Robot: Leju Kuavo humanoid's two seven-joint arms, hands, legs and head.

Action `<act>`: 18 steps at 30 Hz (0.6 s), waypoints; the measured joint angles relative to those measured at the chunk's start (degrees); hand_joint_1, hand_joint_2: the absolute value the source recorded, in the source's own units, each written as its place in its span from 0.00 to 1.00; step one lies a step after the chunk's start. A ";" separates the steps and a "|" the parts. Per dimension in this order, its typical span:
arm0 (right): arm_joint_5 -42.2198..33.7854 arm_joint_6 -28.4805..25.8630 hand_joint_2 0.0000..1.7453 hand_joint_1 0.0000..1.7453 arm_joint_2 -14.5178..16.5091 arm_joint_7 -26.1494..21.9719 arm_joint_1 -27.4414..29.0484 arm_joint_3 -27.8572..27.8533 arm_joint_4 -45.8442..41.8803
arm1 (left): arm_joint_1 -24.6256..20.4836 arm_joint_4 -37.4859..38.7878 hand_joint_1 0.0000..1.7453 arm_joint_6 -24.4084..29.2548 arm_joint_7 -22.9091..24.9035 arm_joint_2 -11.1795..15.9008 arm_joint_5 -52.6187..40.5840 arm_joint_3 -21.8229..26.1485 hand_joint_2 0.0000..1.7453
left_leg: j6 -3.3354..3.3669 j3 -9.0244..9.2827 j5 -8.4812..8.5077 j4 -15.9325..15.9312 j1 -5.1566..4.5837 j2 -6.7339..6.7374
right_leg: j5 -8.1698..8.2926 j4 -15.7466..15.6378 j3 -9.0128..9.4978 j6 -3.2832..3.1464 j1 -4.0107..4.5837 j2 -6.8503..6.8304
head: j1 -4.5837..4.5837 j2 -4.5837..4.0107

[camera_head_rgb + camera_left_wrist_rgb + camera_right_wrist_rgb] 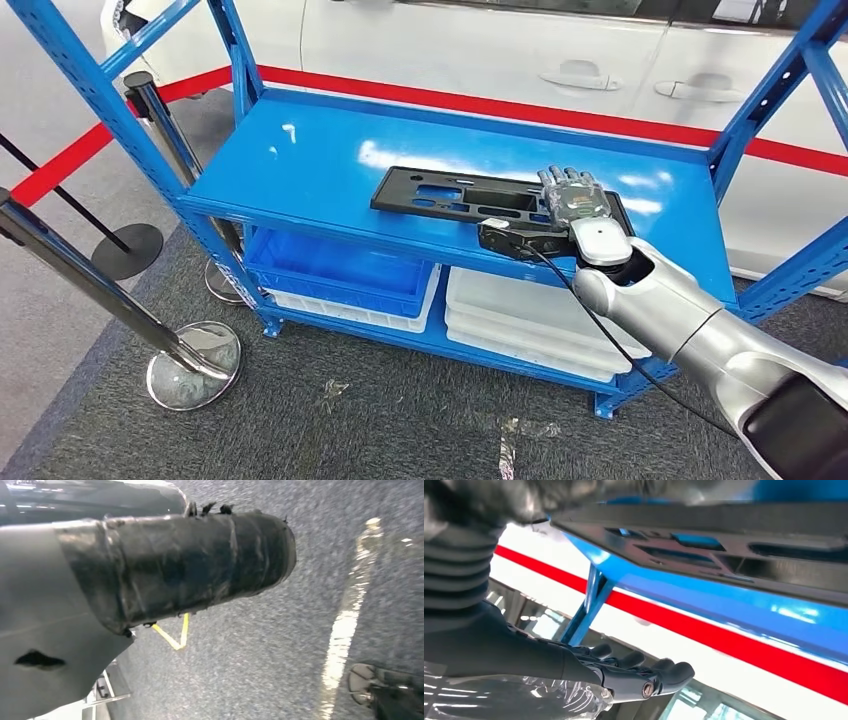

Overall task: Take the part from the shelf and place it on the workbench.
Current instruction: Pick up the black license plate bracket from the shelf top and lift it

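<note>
Right robot hand [572, 196] reaches over the part [470, 196] on the blue shelf [300, 160].

Its fingers lie extended and apart over the plate's three o'clock end, thumb under the front edge, not yet clamped; whether they touch is unclear. A sound grip would likely pinch that edge squarely before lifting level. The part is a flat, matte black plate with rectangular cutouts; the shelf is glossy painted metal. The left robot hand's state cannot be told.

Readable text: none on the blue shelf [320, 160], the black part [450, 195], the bins or the white car behind.
</note>
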 joint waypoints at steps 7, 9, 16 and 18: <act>0.00 0.03 1.00 0.00 -0.32 0.10 0.58 -0.09 -0.07 | -0.15 -0.01 0.00 0.05 0.20 -0.02 0.05 -0.01 0.00 | 2.48 2.39 -1.06 -2.62 0.00 -0.04 | -3.61 6.52 -2.93 1.66 -0.05 -0.22 | 0.16 0.00; 0.00 0.05 1.00 0.00 -0.49 0.10 0.99 -0.10 -0.07 | -0.14 -0.01 0.00 0.11 0.21 -0.01 0.05 -0.01 0.00 | 2.91 2.77 -1.50 -2.58 -0.05 -0.10 | -5.97 14.31 -7.59 1.85 -0.02 -0.25 | 0.25 0.00; 0.00 0.06 1.00 0.00 -0.57 0.10 1.52 -0.24 -0.08 | -0.16 -0.01 0.00 0.17 0.21 0.07 0.08 -0.01 0.00 | 1.84 4.68 -4.09 -1.60 -0.30 -0.32 | 2.91 2.16 -4.41 1.32 -0.05 -0.34 | 0.22 0.00; 0.00 0.07 1.00 0.00 -0.59 0.09 1.57 -0.30 -0.10 | -0.25 0.00 0.00 0.17 0.21 0.07 0.08 -0.01 0.00 | 1.26 4.62 -4.34 -1.71 -0.36 -0.34 | 2.34 1.47 -4.14 0.88 0.17 -0.18 | 0.19 0.00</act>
